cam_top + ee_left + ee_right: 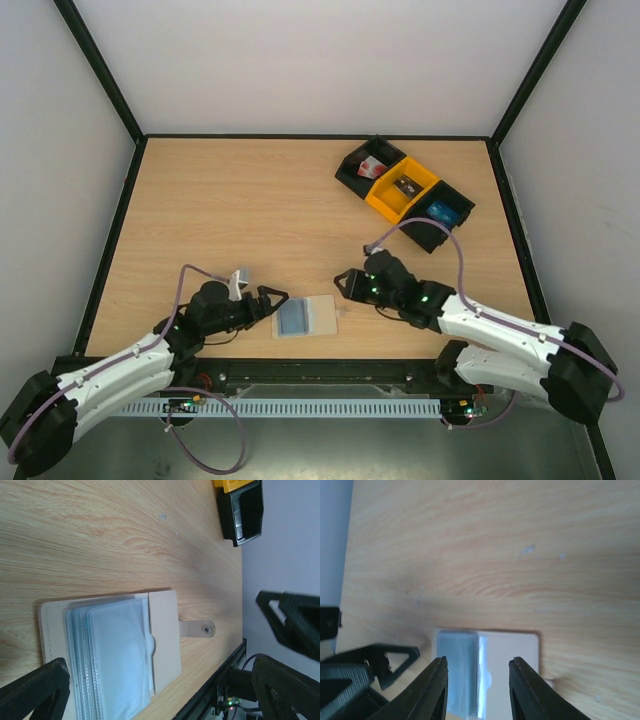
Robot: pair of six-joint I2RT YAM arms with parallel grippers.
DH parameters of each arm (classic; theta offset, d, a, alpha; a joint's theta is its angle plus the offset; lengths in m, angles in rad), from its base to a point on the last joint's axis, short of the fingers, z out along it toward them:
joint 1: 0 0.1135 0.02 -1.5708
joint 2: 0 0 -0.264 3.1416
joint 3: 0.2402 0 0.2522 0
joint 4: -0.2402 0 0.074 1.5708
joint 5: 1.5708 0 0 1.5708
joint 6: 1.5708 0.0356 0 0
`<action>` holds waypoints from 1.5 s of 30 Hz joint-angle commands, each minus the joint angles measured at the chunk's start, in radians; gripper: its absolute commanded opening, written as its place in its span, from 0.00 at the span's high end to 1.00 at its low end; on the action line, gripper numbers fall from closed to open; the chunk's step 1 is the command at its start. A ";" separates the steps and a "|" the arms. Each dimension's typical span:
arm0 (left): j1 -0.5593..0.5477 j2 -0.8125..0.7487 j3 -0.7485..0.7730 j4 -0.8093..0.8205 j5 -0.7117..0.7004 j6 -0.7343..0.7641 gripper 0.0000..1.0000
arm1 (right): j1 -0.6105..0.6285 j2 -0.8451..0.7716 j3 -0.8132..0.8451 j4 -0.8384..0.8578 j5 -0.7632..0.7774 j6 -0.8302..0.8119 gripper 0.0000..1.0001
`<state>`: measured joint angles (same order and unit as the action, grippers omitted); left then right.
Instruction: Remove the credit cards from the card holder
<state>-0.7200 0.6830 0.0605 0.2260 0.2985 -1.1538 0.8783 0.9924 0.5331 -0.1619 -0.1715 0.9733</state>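
Lying open, the card holder is flanked by the left gripper, spread wide, and the right gripper, partly parted; nothing is gripped. The snap on its tab is made out only from the left wrist.

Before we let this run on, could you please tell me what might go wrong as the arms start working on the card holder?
1. The card holder lies loose on the bare wooden table. Neither the left tool nor the right tool appears to pin it, so a pull may drag it whole.
2. Its clear sleeves lie stacked, so a tool could pinch a sleeve rather than what it holds.
3. The tools face each other across it and might collide.
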 commanded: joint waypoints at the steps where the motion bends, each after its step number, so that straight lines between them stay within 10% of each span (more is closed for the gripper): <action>1: 0.020 -0.009 -0.004 -0.041 -0.023 -0.041 0.01 | 0.100 0.090 0.010 0.093 0.068 0.064 0.66; 29: 0.028 -0.143 0.029 -0.272 -0.058 -0.002 0.03 | 0.372 0.606 0.193 0.192 0.150 0.110 0.68; 45: 0.028 -0.090 0.024 -0.166 0.010 -0.008 0.04 | 0.374 0.597 0.081 0.311 0.190 0.142 0.97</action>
<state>-0.6987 0.5735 0.0788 0.0116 0.2714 -1.1633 1.2442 1.6001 0.6632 0.0940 -0.0177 1.0908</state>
